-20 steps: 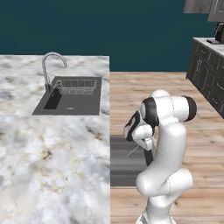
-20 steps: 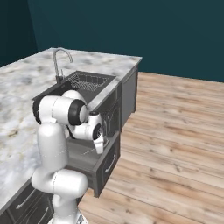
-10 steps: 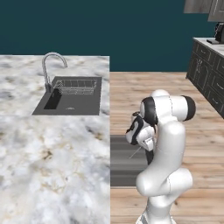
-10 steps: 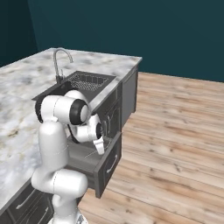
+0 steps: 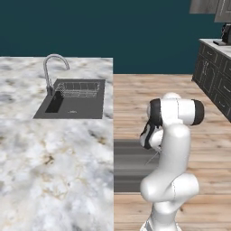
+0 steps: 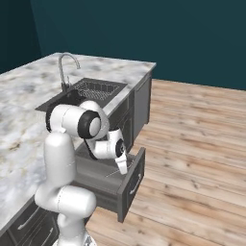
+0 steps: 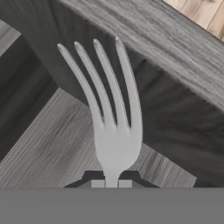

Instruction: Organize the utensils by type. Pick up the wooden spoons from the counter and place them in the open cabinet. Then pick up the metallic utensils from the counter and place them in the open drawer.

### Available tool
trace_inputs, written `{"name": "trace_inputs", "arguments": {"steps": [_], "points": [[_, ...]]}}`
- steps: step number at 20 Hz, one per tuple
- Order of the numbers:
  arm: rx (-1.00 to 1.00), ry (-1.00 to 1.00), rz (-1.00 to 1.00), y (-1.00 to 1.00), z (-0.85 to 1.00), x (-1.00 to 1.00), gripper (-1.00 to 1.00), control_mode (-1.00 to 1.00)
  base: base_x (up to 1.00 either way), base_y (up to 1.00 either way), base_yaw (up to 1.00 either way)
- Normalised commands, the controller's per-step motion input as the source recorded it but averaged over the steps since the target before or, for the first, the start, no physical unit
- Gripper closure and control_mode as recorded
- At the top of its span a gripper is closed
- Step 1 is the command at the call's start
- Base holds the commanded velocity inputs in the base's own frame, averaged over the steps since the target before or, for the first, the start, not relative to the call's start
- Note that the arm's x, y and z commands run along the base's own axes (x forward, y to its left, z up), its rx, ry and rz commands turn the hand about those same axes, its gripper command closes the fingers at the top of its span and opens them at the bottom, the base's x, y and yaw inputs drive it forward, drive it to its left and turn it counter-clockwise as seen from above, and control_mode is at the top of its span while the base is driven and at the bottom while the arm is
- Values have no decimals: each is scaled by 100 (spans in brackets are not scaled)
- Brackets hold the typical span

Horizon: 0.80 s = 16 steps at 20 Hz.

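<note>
My gripper point(image 7: 111, 183) is shut on the handle of the silver-grey metal fork point(image 7: 113, 131), whose tines point away from the hand. The fork hangs just above the charcoal floor of the open drawer point(image 7: 52, 153), near its front wall. In the right base view the gripper point(image 6: 122, 164) points down into the drawer point(image 6: 129, 185), with the fork point(image 6: 115, 171) as a thin line below it. The left base view has the gripper point(image 5: 150, 145) over the drawer point(image 5: 128, 167) beside the marble counter point(image 5: 49, 171). The wooden spoons are out of view.
A sink point(image 5: 74, 100) with a curved faucet point(image 5: 52, 72) and a wire rack is set in the counter behind the drawer. Wooden floor point(image 6: 192, 158) lies beyond the drawer front. Dark cabinets point(image 5: 216, 76) stand at the far right.
The drawer has slid further open and the gripper has moved outward too, with the fork still in it.
</note>
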Motion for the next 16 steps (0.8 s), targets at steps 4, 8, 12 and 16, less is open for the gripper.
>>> {"name": "trace_inputs", "arguments": {"steps": [4, 8, 12, 16], "points": [[0, -1, 0, -12, 4, -16, 100, -100, 0, 0, 0], [0, -1, 0, 26, 33, -4, 100, -100, 0, 0, 0], [0, 0, 0, 57, 38, 0, 100, -100, 0, 0, 0], [0, 2, 0, 57, -6, 2, 100, -100, 0, 0, 0]]}}
